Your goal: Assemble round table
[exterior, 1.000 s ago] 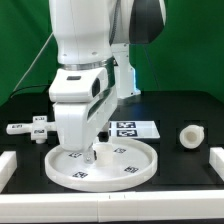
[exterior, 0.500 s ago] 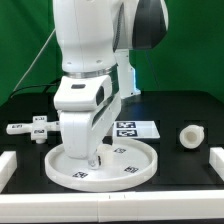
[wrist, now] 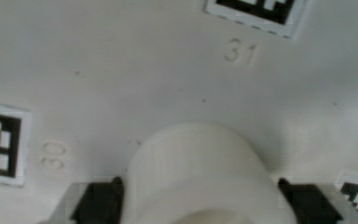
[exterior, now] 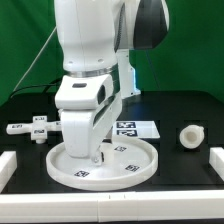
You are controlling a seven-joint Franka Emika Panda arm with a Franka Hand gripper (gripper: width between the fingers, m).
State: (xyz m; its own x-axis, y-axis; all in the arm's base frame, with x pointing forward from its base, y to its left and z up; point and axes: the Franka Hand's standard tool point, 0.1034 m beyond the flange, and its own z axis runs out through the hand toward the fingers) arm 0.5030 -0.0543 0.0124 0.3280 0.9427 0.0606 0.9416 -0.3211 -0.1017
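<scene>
While end effector (exterior: pixel 96 157) hangs low, disc (exterior: pixel 136 170) lies directly beneath, possibly touching.

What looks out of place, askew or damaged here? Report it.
Nothing stands out. The round disc lies flat, the cross-shaped piece lies flat at the exterior view's left, and the post lies on its side at its right, apart from the disc.
</scene>
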